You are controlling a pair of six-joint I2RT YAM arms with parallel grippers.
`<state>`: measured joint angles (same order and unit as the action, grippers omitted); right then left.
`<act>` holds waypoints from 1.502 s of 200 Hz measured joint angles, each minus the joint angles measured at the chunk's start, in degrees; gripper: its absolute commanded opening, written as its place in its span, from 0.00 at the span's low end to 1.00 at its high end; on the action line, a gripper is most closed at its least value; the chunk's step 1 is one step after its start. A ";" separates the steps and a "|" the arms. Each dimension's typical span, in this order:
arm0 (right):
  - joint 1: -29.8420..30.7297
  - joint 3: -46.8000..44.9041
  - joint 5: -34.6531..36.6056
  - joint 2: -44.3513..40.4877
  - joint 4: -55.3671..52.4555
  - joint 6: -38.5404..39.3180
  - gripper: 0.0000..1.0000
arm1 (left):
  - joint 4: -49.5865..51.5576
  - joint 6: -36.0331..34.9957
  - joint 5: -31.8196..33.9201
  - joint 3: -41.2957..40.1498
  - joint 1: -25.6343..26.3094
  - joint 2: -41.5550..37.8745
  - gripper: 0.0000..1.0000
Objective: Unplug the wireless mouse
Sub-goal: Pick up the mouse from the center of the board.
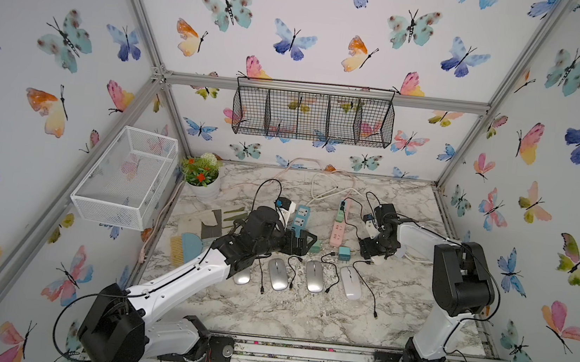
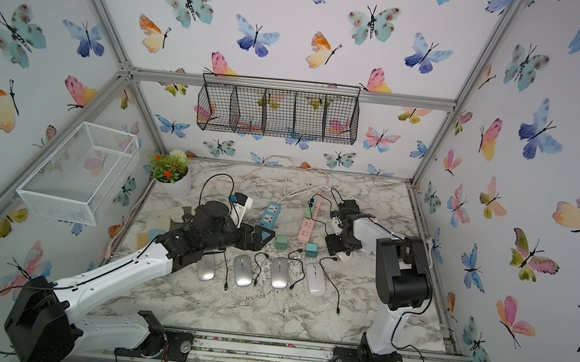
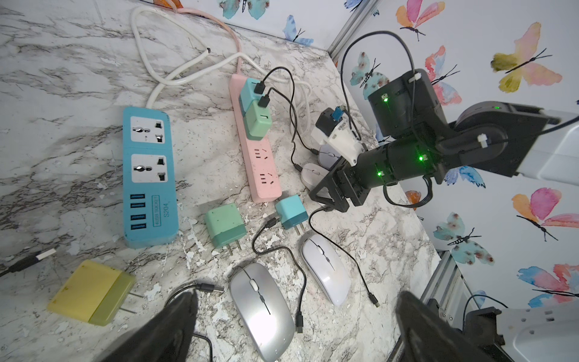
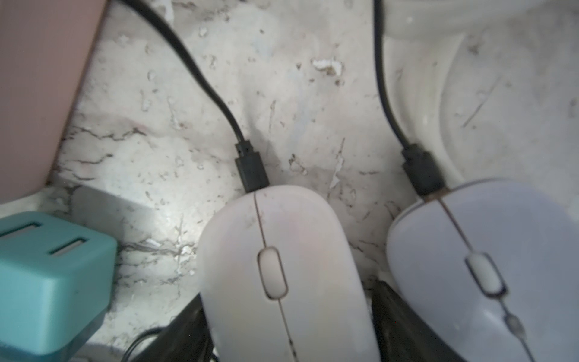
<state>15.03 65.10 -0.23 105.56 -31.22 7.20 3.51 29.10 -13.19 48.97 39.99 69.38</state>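
A pale pinkish wireless mouse lies on the marble table with a black cable plug in its front end. My right gripper is closing around this mouse, a black finger on each side. Beside it lies a lilac mouse, also plugged in. Both cables run to chargers on the pink power strip. In a top view the right gripper is low, right of that strip. My left gripper hangs open above a silver mouse, holding nothing.
A blue power strip lies left of the pink one. Loose green, teal and yellow chargers, several unplugged mice and loose cables lie in front. A potted plant and white basket stand at the back left.
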 measured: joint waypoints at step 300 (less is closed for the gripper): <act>-0.04 -26.97 -31.17 -42.73 21.03 -4.46 0.01 | -18.49 7.87 -7.74 7.17 6.16 17.49 0.81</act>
<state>14.98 38.13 -31.40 62.83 -10.20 2.74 -14.98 36.97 -20.93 56.14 46.15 86.87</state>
